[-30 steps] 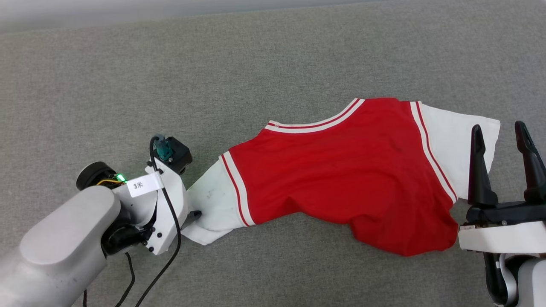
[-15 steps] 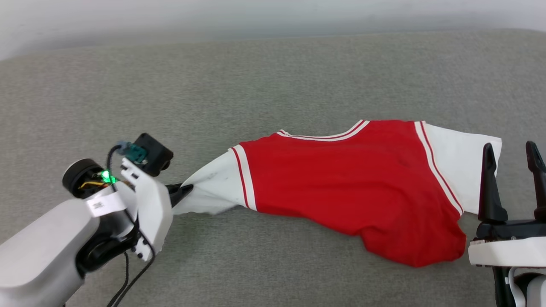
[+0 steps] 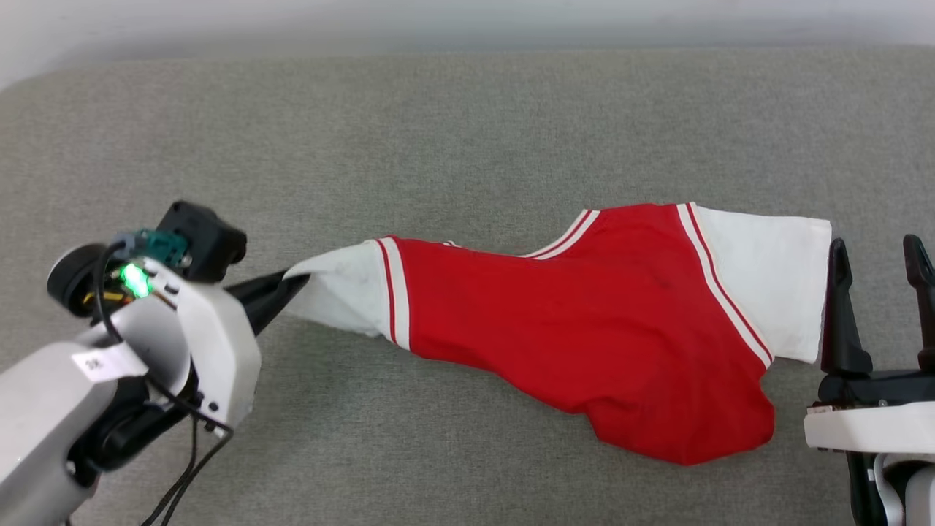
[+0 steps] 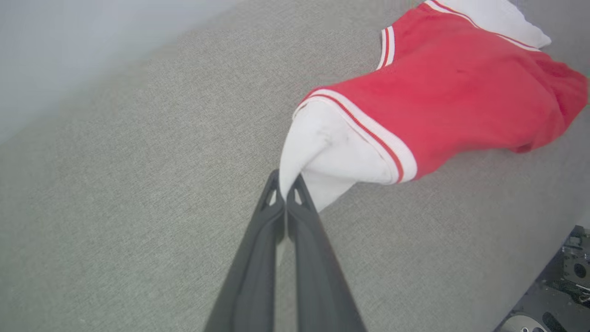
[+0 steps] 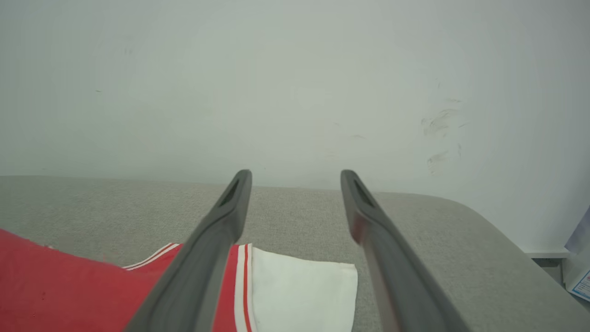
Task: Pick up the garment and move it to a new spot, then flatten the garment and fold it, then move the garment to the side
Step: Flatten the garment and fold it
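The garment (image 3: 584, 321) is a red jersey with white sleeves and striped trim, stretched across the grey cushioned surface (image 3: 438, 146). My left gripper (image 3: 296, 281) is shut on the tip of its left white sleeve, lifting that end. In the left wrist view the closed fingers (image 4: 302, 216) pinch the sleeve's edge on the garment (image 4: 442, 101). My right gripper (image 3: 880, 252) stands open just right of the other white sleeve, touching nothing. The right wrist view shows that gripper (image 5: 296, 177) with spread fingers above the sleeve of the garment (image 5: 299, 290).
A pale wall (image 5: 295, 83) rises behind the cushioned surface, whose rounded right corner (image 5: 484, 221) drops off. Bare grey fabric lies in front of and behind the garment. Dark equipment (image 4: 571, 276) sits beyond the surface's edge.
My left gripper has shut on the left sleeve and pulled it up and to the left, stretching the garment. The head camera has shifted. The right gripper stays open.
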`<state>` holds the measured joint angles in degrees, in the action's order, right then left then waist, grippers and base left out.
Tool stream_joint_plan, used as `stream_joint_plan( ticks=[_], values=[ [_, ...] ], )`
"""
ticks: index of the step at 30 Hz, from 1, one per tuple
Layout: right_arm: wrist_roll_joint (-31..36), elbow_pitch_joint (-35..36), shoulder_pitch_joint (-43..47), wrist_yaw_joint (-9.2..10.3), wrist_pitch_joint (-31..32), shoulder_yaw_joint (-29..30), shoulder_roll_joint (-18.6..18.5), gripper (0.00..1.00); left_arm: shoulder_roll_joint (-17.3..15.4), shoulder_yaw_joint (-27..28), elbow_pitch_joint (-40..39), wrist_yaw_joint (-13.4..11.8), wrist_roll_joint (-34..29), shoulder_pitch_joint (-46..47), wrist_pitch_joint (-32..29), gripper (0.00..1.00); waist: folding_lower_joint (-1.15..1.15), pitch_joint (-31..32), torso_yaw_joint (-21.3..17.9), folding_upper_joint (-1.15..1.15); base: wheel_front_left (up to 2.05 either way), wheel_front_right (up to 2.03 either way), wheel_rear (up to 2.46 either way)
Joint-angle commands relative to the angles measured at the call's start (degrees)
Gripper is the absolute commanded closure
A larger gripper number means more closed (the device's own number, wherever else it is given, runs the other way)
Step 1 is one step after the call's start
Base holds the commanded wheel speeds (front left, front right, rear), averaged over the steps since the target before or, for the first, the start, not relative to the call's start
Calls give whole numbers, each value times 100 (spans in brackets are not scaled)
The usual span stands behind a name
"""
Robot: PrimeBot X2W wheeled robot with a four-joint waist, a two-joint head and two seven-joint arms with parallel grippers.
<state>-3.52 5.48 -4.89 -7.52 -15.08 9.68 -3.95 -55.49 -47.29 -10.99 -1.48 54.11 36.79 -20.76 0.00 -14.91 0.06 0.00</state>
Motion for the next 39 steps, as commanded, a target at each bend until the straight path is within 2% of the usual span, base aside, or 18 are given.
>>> stream_joint_plan(
  ticks=[1, 7, 14, 22, 28, 29, 30, 35, 37, 39],
  values=[
    [-10, 17, -102, 6, -13, -15, -38, 0, 100, 21, 65, 47, -64, 157, -10, 100, 0, -105, -69, 0, 0, 0, 0],
    [-32, -17, -377, 6, -13, -155, -50, 0, 680, -51, 927, 364, -227, 895, -153, 100, 0, -521, -345, 0, 0, 0, 0],
    [17, 25, -669, 6, -13, -168, -57, 0, 1252, -229, 2577, 699, -503, 1696, -135, 100, 0, -956, -707, 0, 0, 0, 0],
    [42, 77, -767, 6, -13, -136, -26, 0, 1727, -396, 4288, 845, -613, 2026, 344, 100, 0, -1092, -922, 0, 0, 0, 0],
    [81, 39, -698, 6, -13, -72, -11, 0, 1918, -670, 5002, 878, -651, 2008, 638, 100, 0, -971, -875, 0, 0, 0, 0],
    [97, 35, -673, 6, -13, -61, -9, 0, 1940, -696, 5045, 883, -636, 2021, 707, 39, 0, -926, -847, 0, 0, 0, 0],
    [109, 33, -651, 6, -13, -57, -8, 0, 1953, -722, 5067, 885, -676, 2063, 824, 0, 0, -876, -819, 0, 0, 0, 0],
    [132, -18, -511, 6, -13, -2, -25, 0, 2041, -773, 5045, 883, -817, 2185, 1563, 0, 0, -547, -625, 0, 0, 0, 0],
    [142, -48, -436, 6, -13, 34, -51, 0, 2095, -641, 4940, 786, -796, 2084, 2000, 0, 0, -408, -551, 0, 0, 0, 0],
    [137, -77, -410, 6, -13, 84, -111, 0, 2098, -494, 4784, 586, -781, 1887, 2513, 0, 0, -268, -484, 0, 0, 0, 0]
  ],
)
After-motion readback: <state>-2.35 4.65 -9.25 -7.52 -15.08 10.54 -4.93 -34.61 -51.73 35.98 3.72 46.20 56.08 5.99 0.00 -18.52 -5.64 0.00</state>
